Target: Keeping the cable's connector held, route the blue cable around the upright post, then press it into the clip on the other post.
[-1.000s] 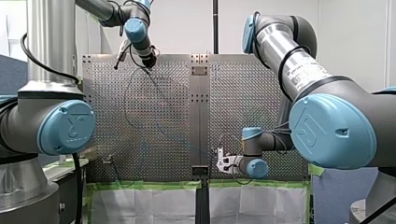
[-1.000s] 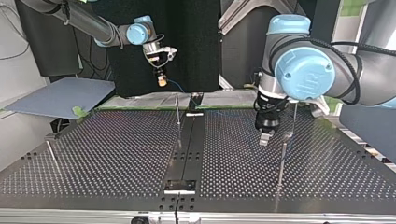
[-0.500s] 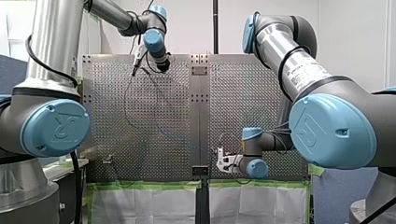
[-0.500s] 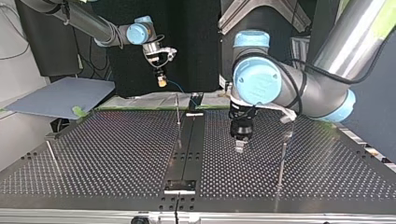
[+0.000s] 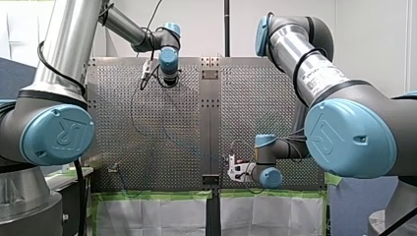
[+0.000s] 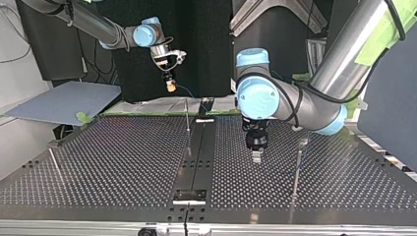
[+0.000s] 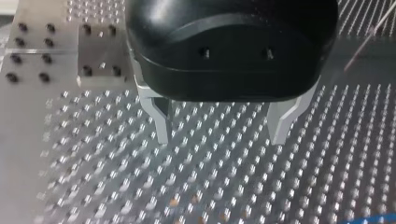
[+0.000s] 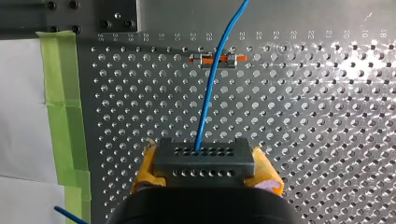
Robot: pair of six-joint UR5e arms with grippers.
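Observation:
My right gripper (image 8: pixel 205 179) has yellow pads and is shut on the dark grey connector (image 8: pixel 201 161). The blue cable (image 8: pixel 210 79) leaves the connector ahead of the fingers and crosses over a small metal and orange clip (image 8: pixel 217 59). In the top view this gripper (image 6: pixel 170 86) hangs above the table's far edge, and the cable (image 6: pixel 183 90) trails down past a thin upright post (image 6: pixel 187 118). My left gripper (image 7: pixel 222 135) is open with nothing between its metal fingers (image 7: pixel 162 126), close over the perforated plate. In the top view it (image 6: pixel 256 156) points down, right of centre.
A post with a clip top (image 6: pixel 300 157) stands right of my left gripper in the top view, and another post (image 6: pixel 53 158) stands at the left. Green tape (image 8: pixel 65 116) lines the table edge beside my right gripper. A bolted strip (image 6: pixel 196 157) runs down the table's middle.
My left arm has swung toward the table's middle: leftward in the top view, rightward in the front view. My right gripper has stayed in place with the connector.

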